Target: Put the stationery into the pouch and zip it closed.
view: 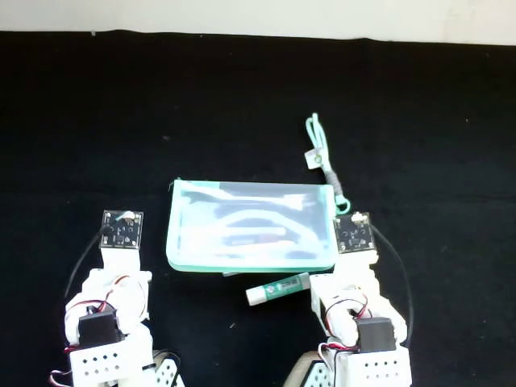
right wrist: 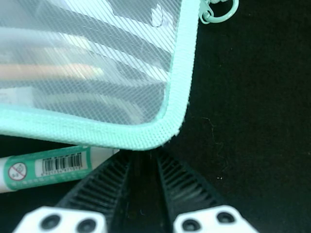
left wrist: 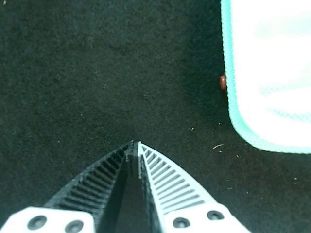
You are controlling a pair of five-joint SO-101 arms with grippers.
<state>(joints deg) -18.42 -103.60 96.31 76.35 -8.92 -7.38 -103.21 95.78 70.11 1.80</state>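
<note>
Mint-green trim edges the translucent mesh pouch (view: 250, 268), which lies flat in the middle of the black cloth (view: 242, 97). Long stationery items show blurred through its mesh, too unclear to name. A pale green strap (view: 322, 153) runs from its far right corner away from the arms. In the right wrist view a small ring clip (right wrist: 221, 12) sits at that corner's trim.

One green-and-white glue stick lies outside on the cloth, just beside the pouch's near edge and towards its right end. It is tilted a little against that edge.

At the pouch's near right corner is the right gripper (right wrist: 144, 154), fingers narrowly parted and holding nothing. Its tips sit right at the corner's trim (right wrist: 97, 131). The glue stick lies just beside one finger, between that finger and the pouch's edge.

Beside the pouch's left edge, the left gripper (left wrist: 133, 144) is pinched together at the tips, empty, over bare cloth. The pouch's near left corner (left wrist: 231, 97) lies ahead of it and off to one side, apart from the tips. A small red-brown bit (left wrist: 223, 81) touches the trim there.
</note>
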